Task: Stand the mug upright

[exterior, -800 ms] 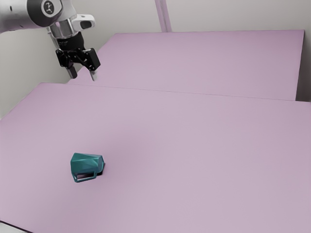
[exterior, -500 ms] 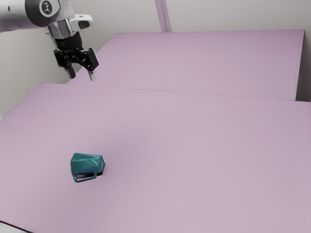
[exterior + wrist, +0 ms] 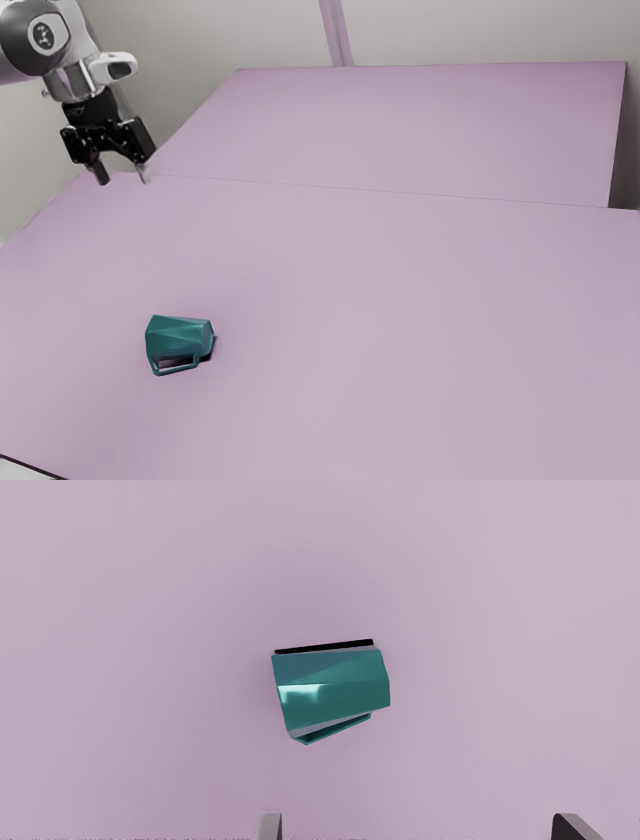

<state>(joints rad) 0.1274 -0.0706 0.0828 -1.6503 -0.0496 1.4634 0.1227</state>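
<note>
High above the table, at the exterior view's upper left, my gripper point(image 3: 122, 178) hangs with its fingers apart and nothing between them. A teal faceted mug point(image 3: 180, 337) lies on its side well below it, its handle toward the exterior view's bottom edge. From the wrist, the mug point(image 3: 332, 690) shows its side wall and a narrow handle, clear of both fingertips of the gripper point(image 3: 417, 826). I cannot tell from these views which end is the mouth.
The pink table point(image 3: 400, 330) spreads around the mug. Behind it, past a thin seam, is another pink surface point(image 3: 420, 130), with a pale wall point(image 3: 480, 30) beyond.
My arm and gripper have moved toward the exterior view's left and a little lower in that view. The mug lies unmoved.
</note>
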